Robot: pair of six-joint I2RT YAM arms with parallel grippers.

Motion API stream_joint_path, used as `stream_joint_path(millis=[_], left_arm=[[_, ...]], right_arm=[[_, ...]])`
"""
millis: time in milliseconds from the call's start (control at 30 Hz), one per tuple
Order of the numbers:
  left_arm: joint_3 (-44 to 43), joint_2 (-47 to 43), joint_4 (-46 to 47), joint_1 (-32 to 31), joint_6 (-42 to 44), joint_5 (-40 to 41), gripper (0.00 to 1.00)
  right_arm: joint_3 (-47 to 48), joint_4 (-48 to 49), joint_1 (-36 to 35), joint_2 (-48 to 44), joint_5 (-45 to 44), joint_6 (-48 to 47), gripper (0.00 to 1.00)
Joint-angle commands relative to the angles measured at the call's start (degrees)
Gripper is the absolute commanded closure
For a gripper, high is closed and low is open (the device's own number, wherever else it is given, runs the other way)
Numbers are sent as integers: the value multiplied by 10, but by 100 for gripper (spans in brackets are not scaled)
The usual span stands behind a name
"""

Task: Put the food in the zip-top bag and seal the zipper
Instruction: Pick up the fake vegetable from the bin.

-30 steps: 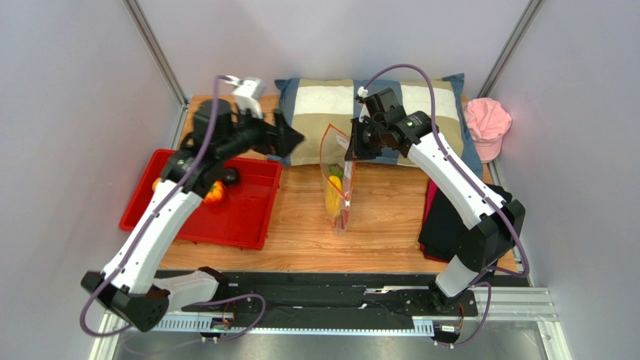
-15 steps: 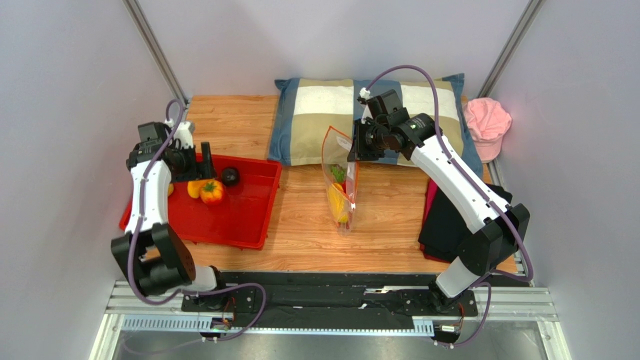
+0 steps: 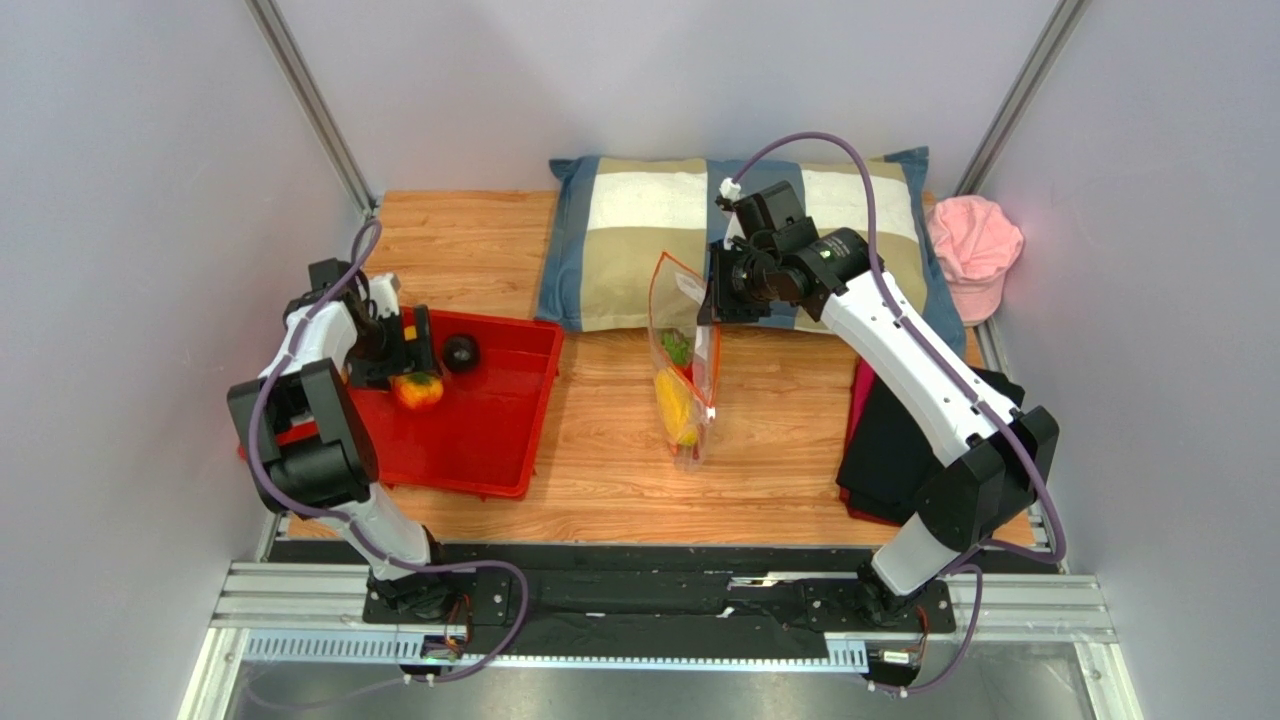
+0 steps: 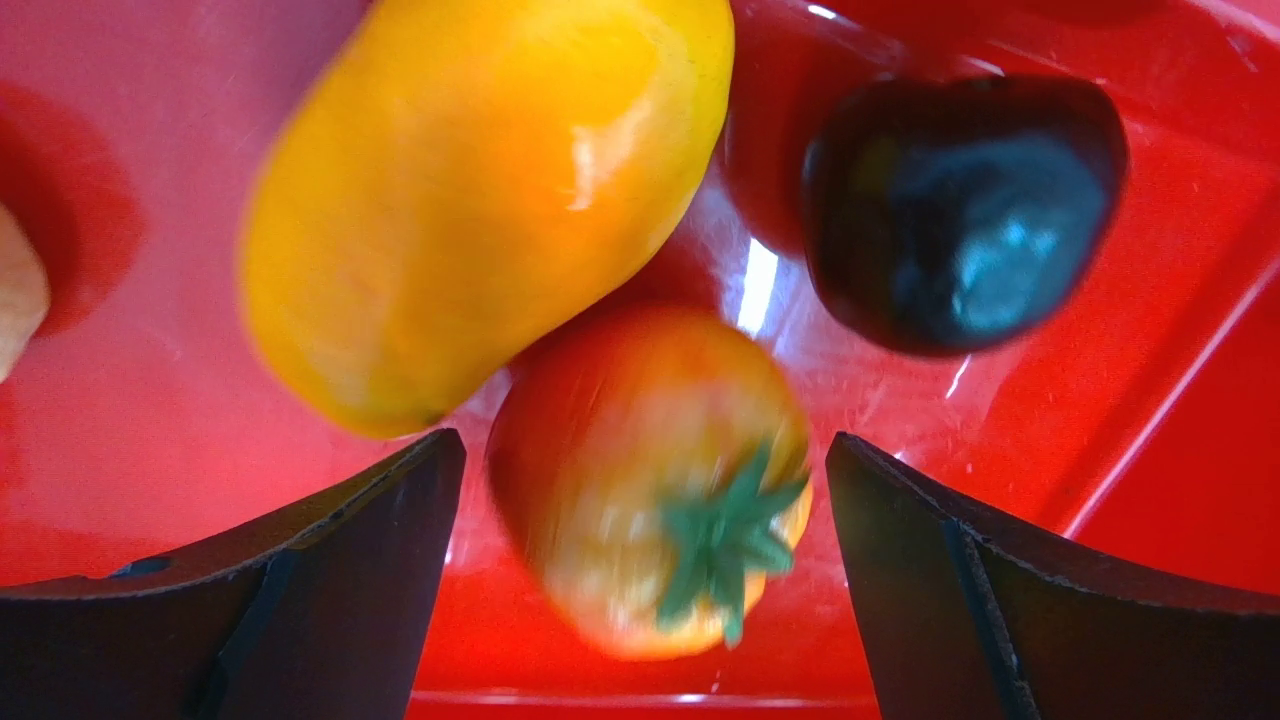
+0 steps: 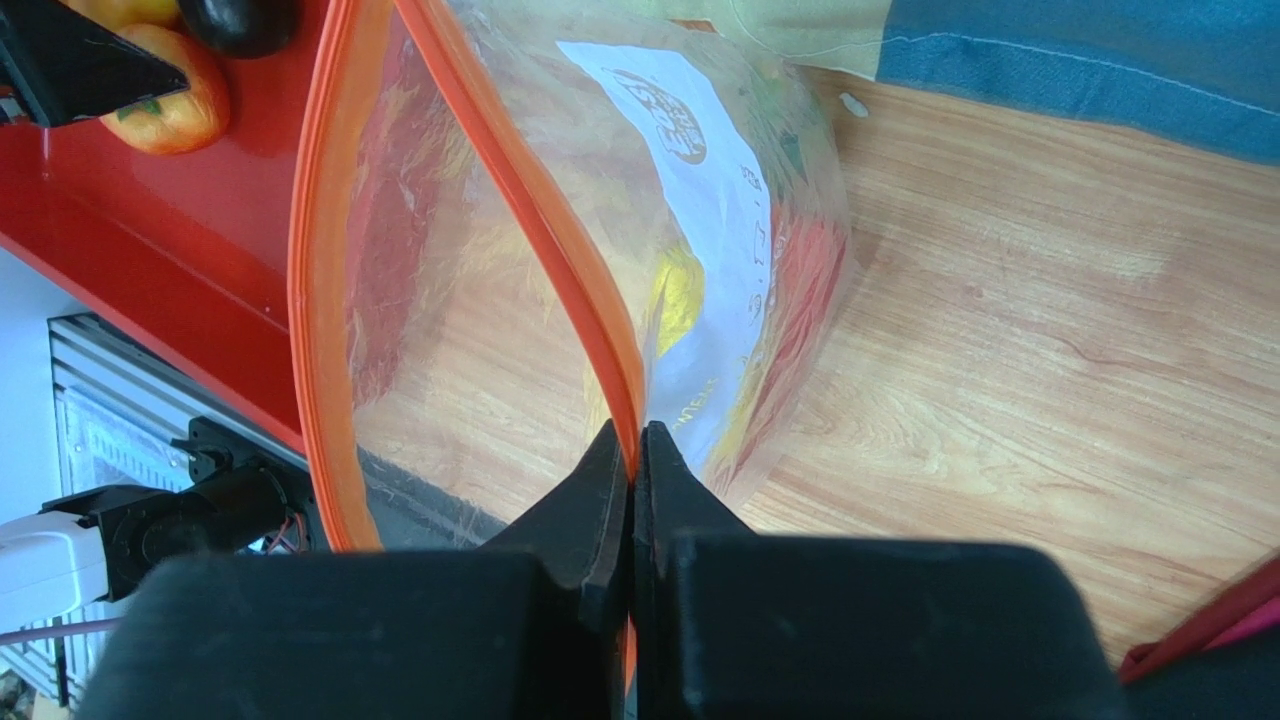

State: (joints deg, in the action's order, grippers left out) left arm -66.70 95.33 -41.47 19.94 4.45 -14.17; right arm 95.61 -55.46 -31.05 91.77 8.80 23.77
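Left gripper [image 4: 639, 458]: jaws wide apart, either side of orange fruit [image 4: 646, 495].
Right gripper [image 5: 633, 444]: clamped on zipper [image 5: 313, 300], holding zip-top bag [image 5: 706, 195] open.
Grasp: centre, lower, close gently.

From overhead I get bright, even, soft light. The surface [image 3: 781, 435] shows only faint shadows beneath the arms, and everything looks sharp. My left wrist view is very close: the orange fruit [image 4: 646, 480] is smeared, probably motion blur, and white glare streaks the red tray [image 4: 1142, 375] and the dark fruit [image 4: 962, 210]. On the right wrist view the bag [image 5: 751, 255] glints, hazing its contents, while the right claw [image 5: 633, 450] is a dark, soft-edged mass.
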Motion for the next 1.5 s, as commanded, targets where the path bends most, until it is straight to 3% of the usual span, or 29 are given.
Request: stream_joint_path(millis=[0, 100, 300, 367, 500, 600, 933, 967, 1200, 1267, 1333, 1467], left_arm=[[-1, 13, 48, -9, -40, 3, 1], [18, 16, 63, -20, -40, 6, 2], [27, -10, 40, -24, -41, -13, 26], [30, -29, 32, -23, -38, -11, 27], [33, -52, -8, -23, -14, -9, 8], [38, -58, -29, -23, 9, -9, 1], [73, -24, 8, -24, 24, 22, 1], [70, -21, 8, -23, 25, 22, 2], [54, -105, 8, -35, 39, -23, 46], [25, -138, -19, -46, 41, -43, 53], [-21, -166, -39, -74, 29, -88, 55], [-119, -233, -35, -168, -42, -195, 49]], right_arm=[[7, 19, 1, -12, -12, -12, 100], [5, 19, 1, -12, -12, -12, 100], [0, 18, 1, -14, -11, -12, 100], [-2, 18, 1, -15, -11, -13, 100], [2, 18, 2, -13, -10, -13, 100], [3, 19, 1, -11, -6, -13, 100], [6, 22, 2, -3, 9, -7, 100], [6, 22, 2, -3, 10, -7, 100], [2, 23, 1, -5, 12, -7, 100], [4, 25, 1, -4, 11, -8, 100], [5, 25, 1, -4, 12, -7, 100], [3, 26, 2, -2, 17, -5, 100]])
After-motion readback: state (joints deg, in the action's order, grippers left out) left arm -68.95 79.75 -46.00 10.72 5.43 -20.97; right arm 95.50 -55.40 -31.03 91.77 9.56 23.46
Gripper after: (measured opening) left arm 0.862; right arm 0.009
